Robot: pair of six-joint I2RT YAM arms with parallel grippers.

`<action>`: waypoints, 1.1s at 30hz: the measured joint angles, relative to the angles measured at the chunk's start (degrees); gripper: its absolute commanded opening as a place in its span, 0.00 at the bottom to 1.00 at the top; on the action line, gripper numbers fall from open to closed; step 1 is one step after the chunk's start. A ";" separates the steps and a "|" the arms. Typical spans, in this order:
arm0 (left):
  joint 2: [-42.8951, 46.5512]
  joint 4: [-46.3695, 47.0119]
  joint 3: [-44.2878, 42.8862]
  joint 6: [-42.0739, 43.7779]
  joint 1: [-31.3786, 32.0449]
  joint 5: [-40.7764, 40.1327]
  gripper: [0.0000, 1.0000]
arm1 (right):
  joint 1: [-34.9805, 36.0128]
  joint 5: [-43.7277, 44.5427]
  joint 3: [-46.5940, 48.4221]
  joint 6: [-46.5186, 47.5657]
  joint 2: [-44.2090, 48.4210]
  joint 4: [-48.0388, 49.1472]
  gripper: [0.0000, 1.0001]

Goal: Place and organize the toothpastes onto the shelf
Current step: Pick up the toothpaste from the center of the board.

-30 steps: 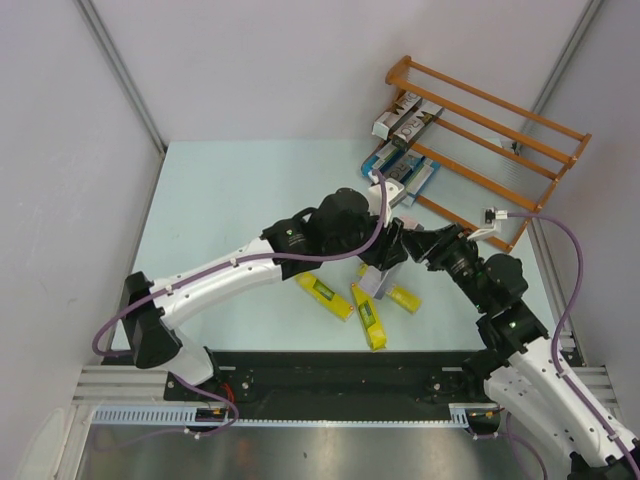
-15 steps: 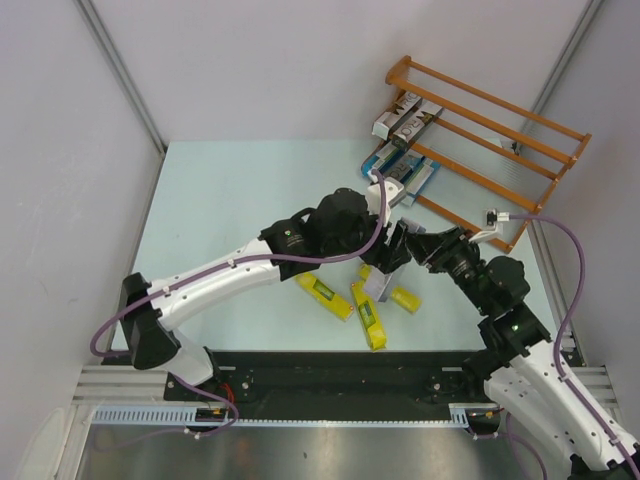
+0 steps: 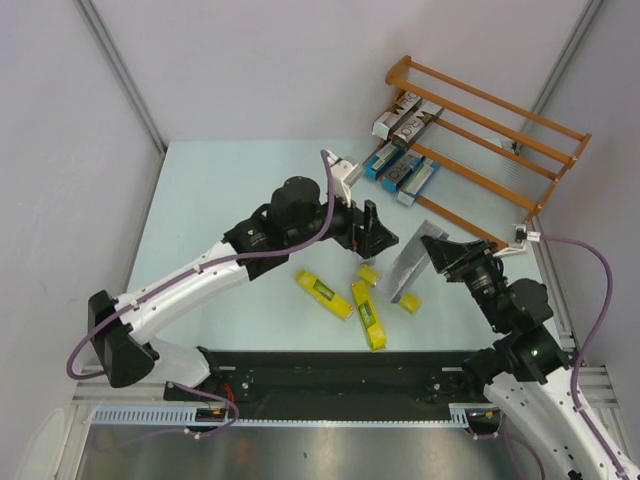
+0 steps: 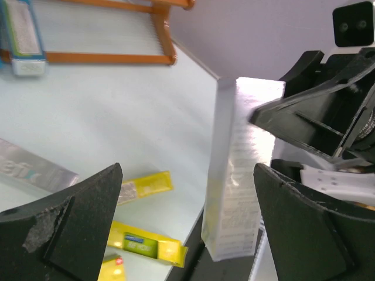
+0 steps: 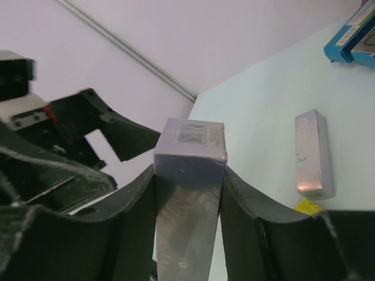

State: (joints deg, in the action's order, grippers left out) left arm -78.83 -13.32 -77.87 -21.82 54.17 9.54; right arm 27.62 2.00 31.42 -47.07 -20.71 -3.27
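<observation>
- The right gripper (image 5: 188, 171) is clenched on a silver-grey toothpaste carton (image 5: 187, 222). This is a long, narrow box with glossy, foil-like faces and small dark print, pinched on its long sides by matte black fingers (image 5: 137, 222).
- In the top view the held carton hangs tilted above the table (image 3: 230, 200), near the shelf's front corner.
- The left gripper (image 3: 372, 232) is released, its jaws spread wide with nothing between them. One black pad (image 4: 53, 228) is scuffed grey.
- The table is smooth and pale blue-green.
- Three yellow cartons with a green stripe lie flat: (image 3: 322, 293), (image 3: 368, 315), and one partly under the held carton (image 3: 409, 301).
- A second silver carton (image 5: 314, 153) lies flat on the table.
- The shelf (image 3: 500, 103) is orange-brown wood with thin parallel rails in two tiers, at the table's far right corner.
- Silver-grey cartons (image 3: 405, 115) rest at the left end of its upper rails, with blue cartons (image 3: 383, 160) below them.
</observation>
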 measured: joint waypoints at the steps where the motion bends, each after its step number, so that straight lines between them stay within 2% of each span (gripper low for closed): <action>1: 0.26 2.78 2.19 -2.03 -1.86 3.32 1.00 | 0.00 0.79 0.00 0.02 1.16 -0.57 0.32; 6: -0.68 17.66 13.25 -12.72 -7.37 17.97 1.00 | -0.11 4.55 -0.20 0.22 7.43 -3.21 0.32; 10: -3.13 30.18 18.40 -20.28 -7.21 27.10 1.00 | -0.11 6.80 -0.66 0.20 12.09 -3.54 0.31; 14: -3.98 41.33 21.99 -26.05 -6.99 32.70 1.00 | -0.11 8.35 -0.68 0.22 13.94 -3.85 0.31; 18: -5.31 48.06 22.38 -28.96 -6.91 35.43 0.97 | -0.11 8.55 -0.90 0.20 13.86 -3.87 0.31; 22: -7.96 52.39 22.34 -31.23 -6.58 37.53 0.85 | -0.11 8.00 -1.09 0.17 12.81 -3.80 0.31; 33: -12.59 61.64 23.06 -36.74 -5.51 39.19 0.82 | -0.15 8.55 -1.53 0.13 14.25 -4.26 0.25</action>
State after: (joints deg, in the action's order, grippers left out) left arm -91.42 48.31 -54.81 -58.57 48.66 48.73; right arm 27.46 10.55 29.89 -46.94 -6.46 -7.53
